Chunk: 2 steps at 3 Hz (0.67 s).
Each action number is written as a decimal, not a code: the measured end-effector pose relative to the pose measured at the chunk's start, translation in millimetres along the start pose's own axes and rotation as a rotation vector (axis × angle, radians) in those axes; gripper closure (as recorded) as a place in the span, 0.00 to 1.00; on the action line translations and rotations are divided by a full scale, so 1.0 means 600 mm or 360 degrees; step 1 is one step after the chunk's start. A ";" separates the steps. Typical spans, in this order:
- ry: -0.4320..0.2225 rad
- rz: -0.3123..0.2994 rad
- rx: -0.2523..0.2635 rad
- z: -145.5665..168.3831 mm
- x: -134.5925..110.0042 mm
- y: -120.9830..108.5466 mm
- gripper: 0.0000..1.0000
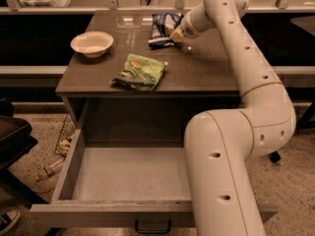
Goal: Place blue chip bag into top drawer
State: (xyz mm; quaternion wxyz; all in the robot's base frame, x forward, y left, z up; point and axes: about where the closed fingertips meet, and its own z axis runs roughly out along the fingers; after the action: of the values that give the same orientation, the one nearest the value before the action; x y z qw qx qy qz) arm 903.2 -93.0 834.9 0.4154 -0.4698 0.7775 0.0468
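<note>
The blue chip bag lies on the far part of the cabinet top, dark blue with silver patches. My gripper is at the bag's right edge, low over the top and touching or nearly touching the bag. The top drawer is pulled out wide open below the cabinet top. Its grey floor is bare, and its dark handle shows at the bottom of the view. My white arm reaches from the lower right up over the drawer's right part and hides it.
A green snack bag lies near the front middle of the cabinet top. A pale bowl stands at the left back. A dark chair or cart stands on the floor at the left, with a bottle beside the drawer.
</note>
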 end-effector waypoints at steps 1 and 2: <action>0.0000 0.0000 0.0000 0.000 0.000 0.000 1.00; 0.0047 -0.0033 -0.0008 0.014 -0.001 0.009 1.00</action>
State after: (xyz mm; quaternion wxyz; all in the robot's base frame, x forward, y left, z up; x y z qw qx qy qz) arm 904.3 -85.8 828.2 0.4031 -0.4796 0.7785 0.0375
